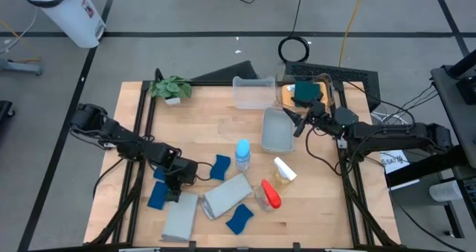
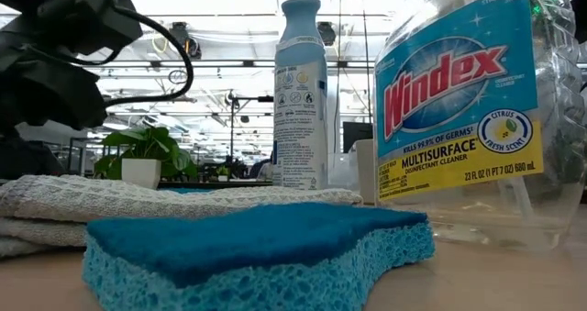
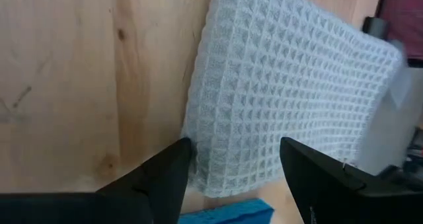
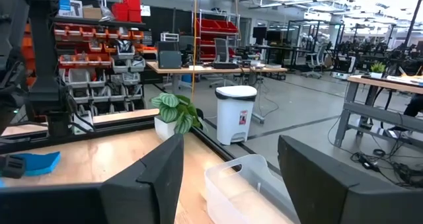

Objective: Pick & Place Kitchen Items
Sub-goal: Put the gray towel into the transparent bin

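Here the left gripper hangs low near the tabletop's front left corner, its two dark fingers spread apart and empty. Directly beneath it lies a folded grey cloth, and the left wrist view shows the fingers straddling one corner of it, so the next grasp probably turns on that edge. The cloth's long axis runs roughly from the front edge toward the middle of the tabletop. Its weave is a soft waffle grid, likely limp once lifted. A wavy blue sponge sits just beside the gripper, porous and squashy.

The right gripper waits at the far right side above a clear rectangular bin, fingers apart with nothing between them; the left arm is plainly the nearer one.

Toward the centre stand a blue-topped bottle, a red-topped bottle and a white-topped one, the last two hard clear plastic, beside a second grey cloth.
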Controlling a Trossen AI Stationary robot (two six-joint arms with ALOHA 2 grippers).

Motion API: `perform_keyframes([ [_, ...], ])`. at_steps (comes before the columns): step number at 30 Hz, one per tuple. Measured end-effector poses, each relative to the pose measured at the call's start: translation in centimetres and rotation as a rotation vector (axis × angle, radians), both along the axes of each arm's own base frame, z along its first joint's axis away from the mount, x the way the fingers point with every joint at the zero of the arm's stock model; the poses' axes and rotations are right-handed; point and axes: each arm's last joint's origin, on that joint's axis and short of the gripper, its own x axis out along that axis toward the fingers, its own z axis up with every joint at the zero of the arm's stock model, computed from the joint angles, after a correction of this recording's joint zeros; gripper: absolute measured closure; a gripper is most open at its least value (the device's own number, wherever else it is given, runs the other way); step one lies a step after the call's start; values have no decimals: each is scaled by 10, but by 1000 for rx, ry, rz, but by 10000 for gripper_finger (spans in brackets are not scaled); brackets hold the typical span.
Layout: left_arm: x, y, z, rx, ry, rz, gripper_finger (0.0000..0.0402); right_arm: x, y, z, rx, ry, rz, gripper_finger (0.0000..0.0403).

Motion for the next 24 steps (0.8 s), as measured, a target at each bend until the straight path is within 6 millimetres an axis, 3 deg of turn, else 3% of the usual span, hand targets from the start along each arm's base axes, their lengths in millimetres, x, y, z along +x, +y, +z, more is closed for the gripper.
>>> perform_keyframes([
  [18, -2, -18, 0, 80, -111, -70, 162, 0, 0, 0, 0, 0, -1, 200],
  [21, -2, -17, -1, 87, -99, -51, 189, 0, 0, 0, 0, 0, -1, 200],
  [24, -3, -17, -1, 100, -95, -42, 241, 0, 0, 0, 0, 1, -1, 200],
])
